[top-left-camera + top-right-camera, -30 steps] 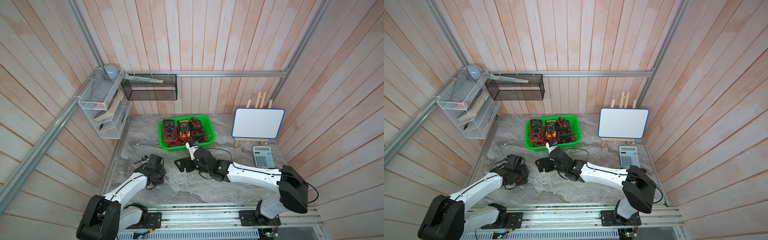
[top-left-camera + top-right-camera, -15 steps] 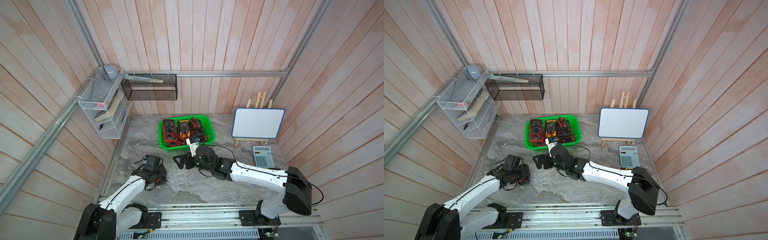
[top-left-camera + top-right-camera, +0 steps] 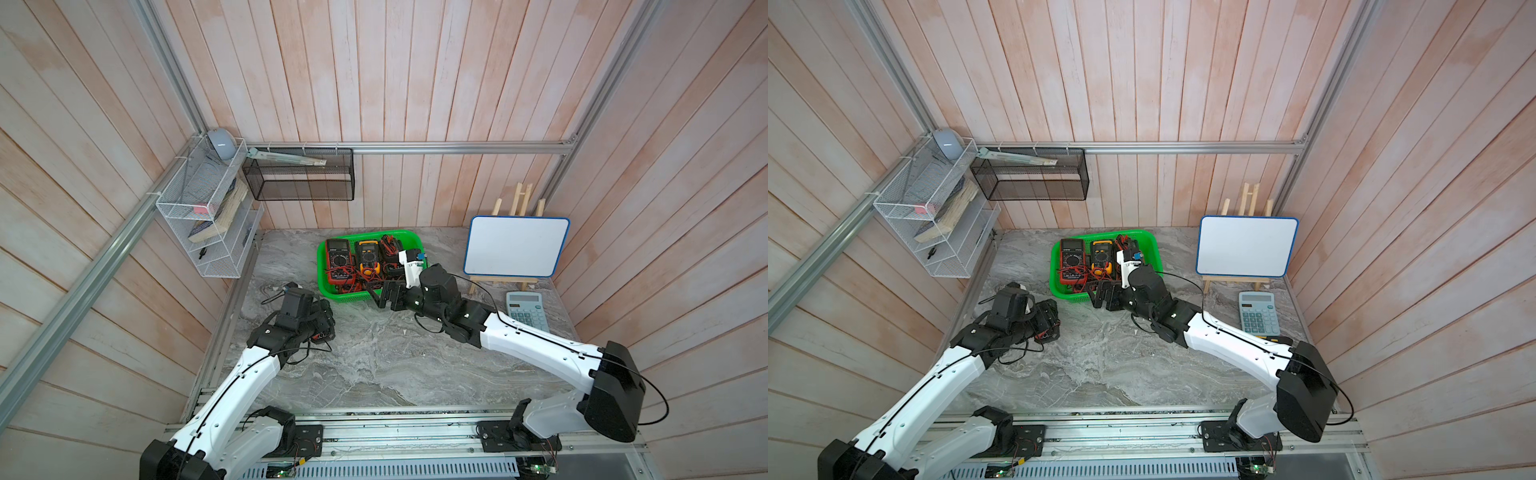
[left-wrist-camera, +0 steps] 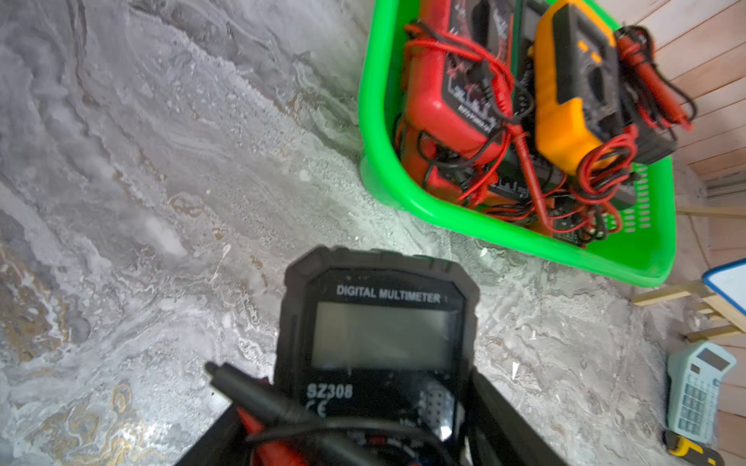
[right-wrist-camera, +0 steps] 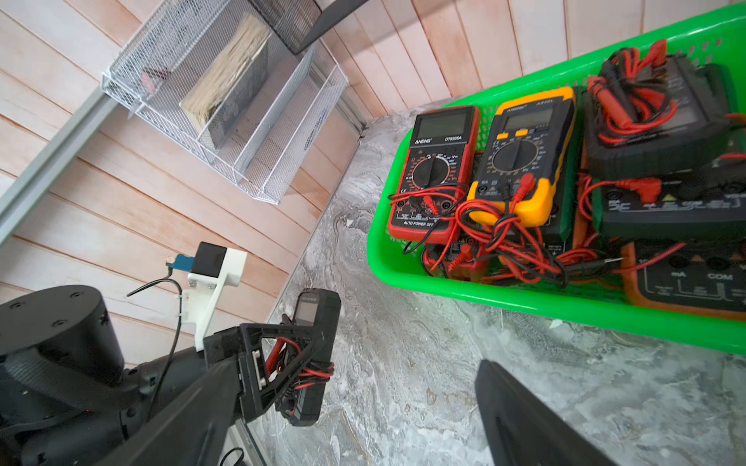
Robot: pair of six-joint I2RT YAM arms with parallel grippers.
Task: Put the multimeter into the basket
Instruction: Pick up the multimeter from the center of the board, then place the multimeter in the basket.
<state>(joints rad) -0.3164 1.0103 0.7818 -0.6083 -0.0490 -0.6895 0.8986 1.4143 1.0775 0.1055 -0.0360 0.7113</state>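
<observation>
Now left tool (image 4: 363,427) clamps the black multimeter (image 4: 383,335), near the basket (image 4: 377,121) but outside it; right tool (image 3: 382,296) gapes empty by basket's front wall. Risk: loose leads (image 5: 319,371) snag the rim, meter tips out.

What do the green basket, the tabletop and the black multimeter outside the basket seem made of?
Basket: glossy moulded plastic, judging by its sheen, rolled rim and slotted walls. Tabletop: grey veined stone or a marble-look laminate; cannot tell which. Black multimeter: matte dark plastic casing, possibly rubberised.
</observation>
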